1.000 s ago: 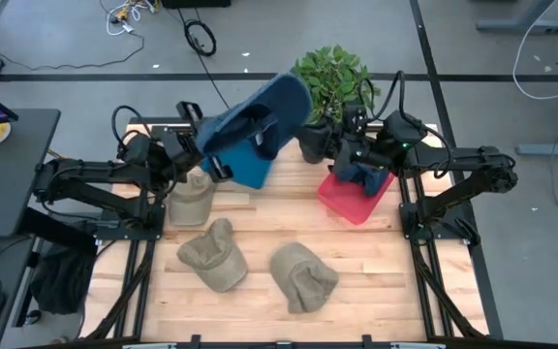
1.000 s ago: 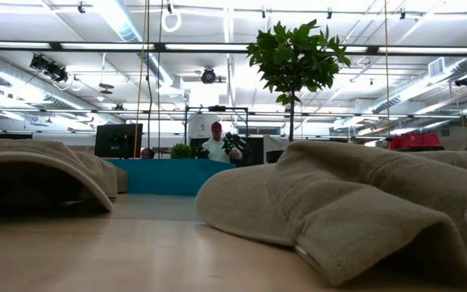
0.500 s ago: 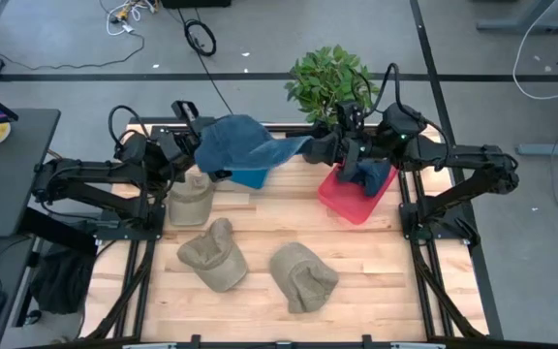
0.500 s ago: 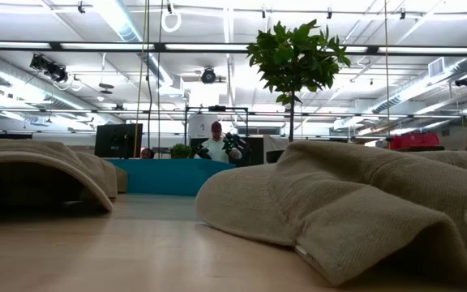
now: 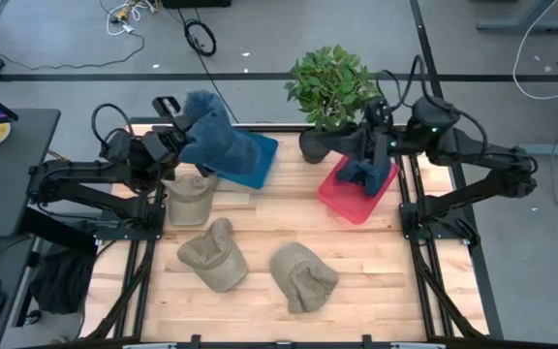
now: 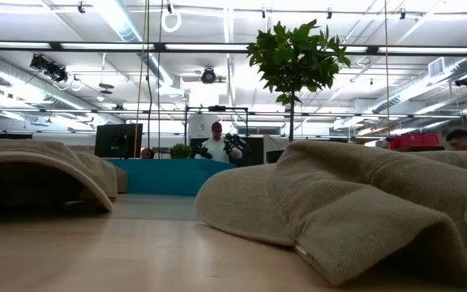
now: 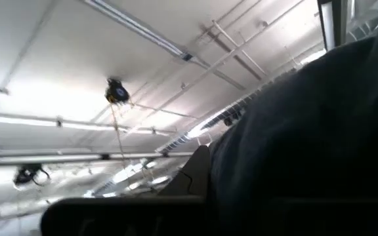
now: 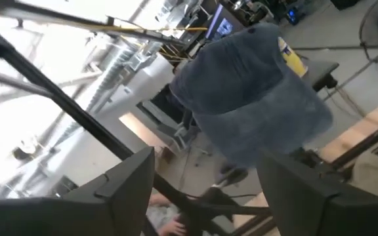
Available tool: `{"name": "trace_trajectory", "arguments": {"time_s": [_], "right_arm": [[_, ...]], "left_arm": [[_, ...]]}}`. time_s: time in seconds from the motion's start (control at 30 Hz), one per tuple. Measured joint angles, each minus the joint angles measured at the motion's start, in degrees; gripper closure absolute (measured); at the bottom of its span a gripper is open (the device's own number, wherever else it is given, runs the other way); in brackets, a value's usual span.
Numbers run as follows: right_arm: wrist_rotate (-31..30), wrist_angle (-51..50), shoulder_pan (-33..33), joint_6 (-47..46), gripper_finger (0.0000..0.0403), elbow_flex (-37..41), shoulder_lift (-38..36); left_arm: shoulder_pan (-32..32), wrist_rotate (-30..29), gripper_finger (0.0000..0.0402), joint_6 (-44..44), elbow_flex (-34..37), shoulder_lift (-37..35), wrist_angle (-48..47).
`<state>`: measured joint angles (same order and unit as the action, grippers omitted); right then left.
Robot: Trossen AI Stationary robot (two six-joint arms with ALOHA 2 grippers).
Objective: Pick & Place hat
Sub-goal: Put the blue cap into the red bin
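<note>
While the left arm reaches across the far left of the wooden surface, its left gripper has its fingers closed on a blue hat, which hangs lifted above the far-left corner, partly over a blue bin. Seen from the left wrist, the dark cloth of that hat fills one side of the picture against the ceiling, and one finger shows beside it, the other hidden by it. From the right wrist, the same hat shows farther off, held up in the air beyond the right arm's own two dark fingers, which stand well apart with nothing between them.

On the far right, the right gripper hovers above a red bin, its fingers spread and empty. A dark blue hat lies in that red bin. Just beside it, at the far edge, stands a potted plant.

Three tan hats rest on the surface: one at the left just near of the left gripper, one toward the near left, and one near the middle. From table height, two of these tan hats fill the foreground, and a person shows in the room far behind.
</note>
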<state>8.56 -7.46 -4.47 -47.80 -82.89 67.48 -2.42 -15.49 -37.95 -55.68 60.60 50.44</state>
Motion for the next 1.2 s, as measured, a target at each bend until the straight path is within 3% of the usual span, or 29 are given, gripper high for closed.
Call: {"name": "trace_trajectory", "arguments": {"time_s": [0.27,0.43,0.53,0.67,0.8,0.93,1.2], "right_arm": [[-4.3,-1.8,0.8,-7.6,0.0145,0.2,2.1],[-3.1,0.0,0.9,-10.0,0.0154,3.5,4.4],[-3.1,7.1,0.9,-15.0,0.0160,7.0,5.3],[-3.2,19.7,0.9,-28.9,0.0165,13.8,6.7],[-7.6,36.0,1.0,-40.1,0.0165,20.7,8.8],[-11.7,46.2,0.9,-44.9,0.0165,24.0,11.6],[-12.8,59.7,1.0,-48.4,0.0165,24.0,18.1]], "left_arm": [[0.0,0.0,0.0396,-2.2,0.0,-0.3,0.1],[0.0,0.0,0.0396,-2.4,0.0,-0.3,0.0],[0.0,0.0,0.0396,-3.1,0.0,-0.3,-0.2],[0.0,0.0,0.0397,-5.0,0.0,-0.3,-0.1],[0.0,0.3,0.0397,-4.8,0.0,-0.3,-0.1],[0.0,0.7,0.0397,-4.7,0.0,-0.3,-0.2],[0.0,0.7,0.0397,-4.7,0.0,-0.3,-0.2]]}}
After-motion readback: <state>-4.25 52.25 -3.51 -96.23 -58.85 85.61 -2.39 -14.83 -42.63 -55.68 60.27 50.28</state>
